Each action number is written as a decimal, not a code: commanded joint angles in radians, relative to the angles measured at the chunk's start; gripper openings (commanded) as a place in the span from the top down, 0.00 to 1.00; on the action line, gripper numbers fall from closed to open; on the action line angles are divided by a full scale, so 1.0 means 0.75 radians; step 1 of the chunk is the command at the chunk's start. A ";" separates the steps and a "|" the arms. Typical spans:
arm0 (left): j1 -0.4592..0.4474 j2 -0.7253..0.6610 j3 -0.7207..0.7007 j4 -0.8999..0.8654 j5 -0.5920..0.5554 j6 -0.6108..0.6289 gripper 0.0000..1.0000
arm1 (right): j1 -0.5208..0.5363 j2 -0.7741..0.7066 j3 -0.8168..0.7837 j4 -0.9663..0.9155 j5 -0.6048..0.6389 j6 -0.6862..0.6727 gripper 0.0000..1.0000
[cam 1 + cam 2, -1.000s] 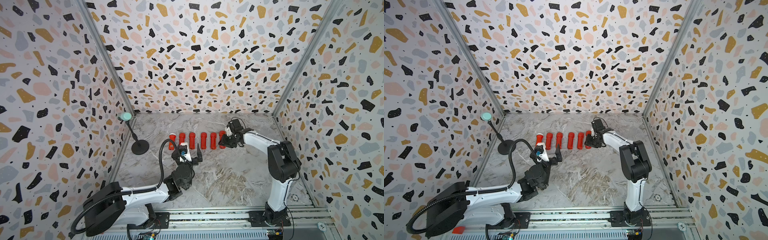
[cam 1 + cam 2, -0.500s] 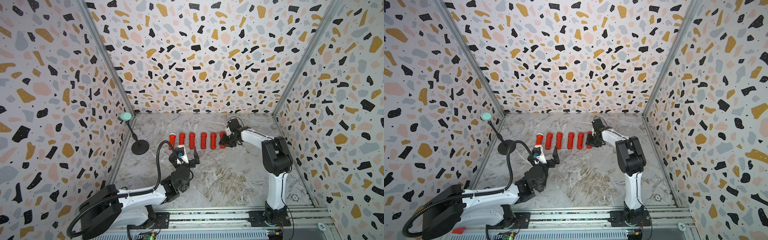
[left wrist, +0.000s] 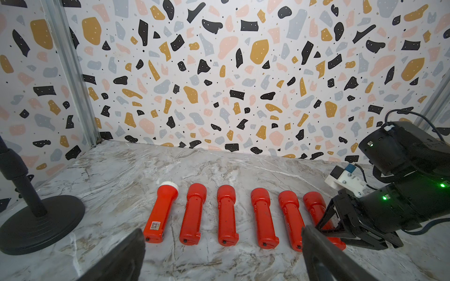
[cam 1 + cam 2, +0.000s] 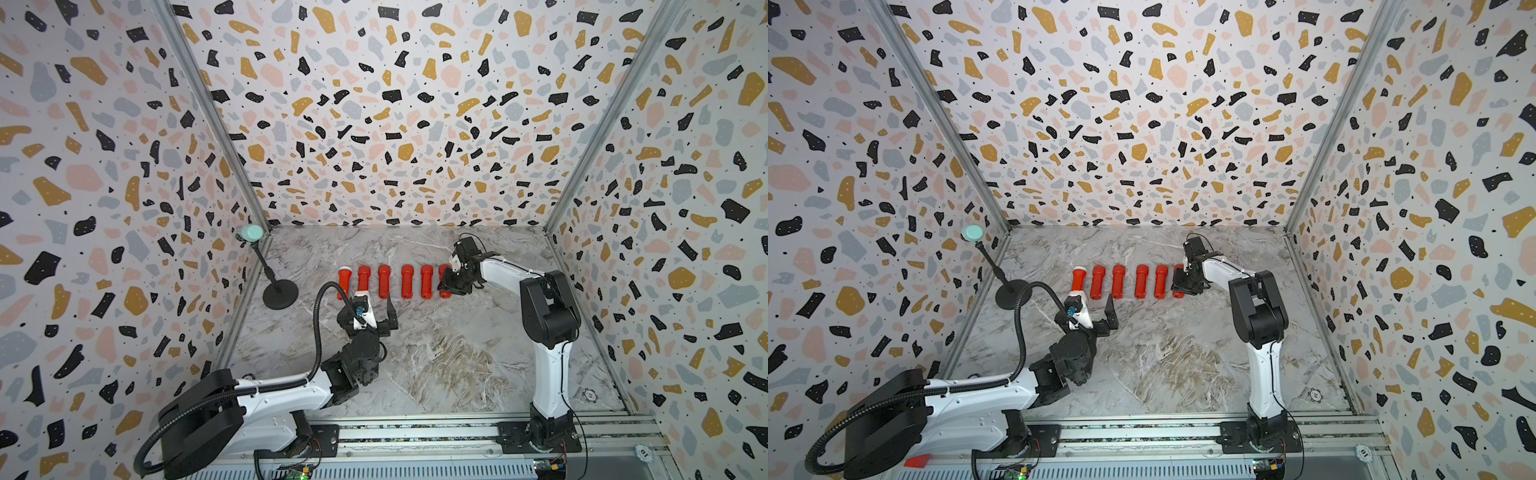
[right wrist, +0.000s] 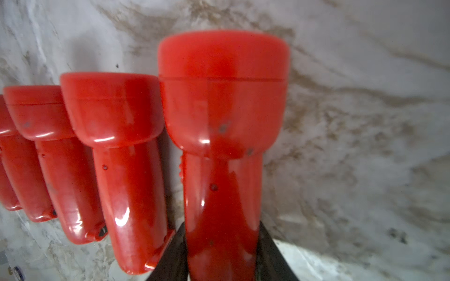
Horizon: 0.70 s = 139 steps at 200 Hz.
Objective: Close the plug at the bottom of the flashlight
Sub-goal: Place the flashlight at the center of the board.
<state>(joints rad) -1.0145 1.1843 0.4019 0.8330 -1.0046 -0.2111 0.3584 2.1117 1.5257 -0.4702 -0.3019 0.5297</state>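
Flashlight (image 5: 221, 146) under work is the end unit, on the right arm's side, of a row of six red ones lying side by side on the marble table (image 4: 457, 365). Closest in, my left gripper (image 4: 376, 309) hovers just short of the row, jaws spread wide, nothing between them. Next come the tail ends (image 3: 225, 239), where I take the plugs to sit. Further on, my right gripper (image 4: 448, 284) is clamped narrow across the handle of the end unit; the heads point toward the back wall (image 4: 395, 124). I judge the step in hand to be steadying the body for the plug press. To do it well, I would hold the right grip firm, narrow the left jaws, and push the plug straight along the body, clear of the neighbouring flashlight (image 5: 114, 109) just beside it. Hidden: the held unit's tail is cut off in the right wrist view and masked by both grippers in the left wrist view, so I cannot tell whether its plug is open, nor whether the unit is lifted off the table
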 commanded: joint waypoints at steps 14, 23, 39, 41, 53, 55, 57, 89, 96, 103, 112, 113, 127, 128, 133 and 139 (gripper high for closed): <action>0.011 -0.006 0.002 0.030 -0.031 -0.015 0.00 | -0.003 0.001 0.054 -0.054 0.005 -0.009 0.86; 0.011 -0.006 0.002 0.027 -0.031 -0.015 0.00 | -0.003 0.003 0.054 -0.056 0.011 -0.003 0.84; 0.011 -0.004 0.002 0.028 -0.031 -0.016 0.00 | -0.003 0.006 0.056 -0.058 0.015 -0.001 0.78; 0.011 -0.004 0.001 0.027 -0.032 -0.016 0.00 | -0.003 0.008 0.055 -0.058 0.016 -0.002 0.77; 0.011 -0.004 0.002 0.027 -0.031 -0.015 0.00 | -0.003 0.008 0.054 -0.061 0.014 0.000 0.73; 0.011 -0.004 0.002 0.027 -0.031 -0.016 0.00 | -0.003 0.009 0.054 -0.061 0.015 0.000 0.72; 0.011 -0.004 0.002 0.027 -0.031 -0.015 0.00 | -0.003 0.008 0.053 -0.061 0.016 0.000 0.71; 0.010 0.001 0.006 0.025 -0.031 -0.017 0.00 | -0.003 -0.001 0.054 -0.062 0.025 0.007 0.56; 0.010 0.000 0.006 0.019 -0.030 -0.016 0.00 | -0.003 -0.005 0.054 -0.061 0.025 0.006 0.54; 0.011 0.000 0.008 0.020 -0.031 -0.018 0.00 | -0.002 -0.008 0.054 -0.059 0.024 0.007 0.52; 0.011 0.000 0.008 0.019 -0.029 -0.017 0.00 | -0.001 -0.012 0.055 -0.059 0.026 0.007 0.48; 0.011 0.000 0.007 0.019 -0.030 -0.017 0.00 | -0.001 -0.013 0.054 -0.058 0.026 0.007 0.48; 0.011 0.000 0.008 0.017 -0.030 -0.017 0.00 | -0.001 -0.016 0.056 -0.056 0.030 0.007 0.44; 0.011 0.000 0.008 0.017 -0.029 -0.017 0.00 | 0.000 -0.017 0.056 -0.057 0.029 0.008 0.44; 0.011 0.000 0.008 0.018 -0.031 -0.018 0.00 | -0.001 -0.019 0.061 -0.061 0.030 0.008 0.43; 0.011 -0.002 0.008 0.016 -0.031 -0.015 0.00 | -0.001 -0.019 0.066 -0.065 0.029 0.008 0.42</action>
<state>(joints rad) -1.0142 1.1843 0.4019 0.8291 -1.0054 -0.2214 0.3584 2.1139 1.5391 -0.4805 -0.2966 0.5362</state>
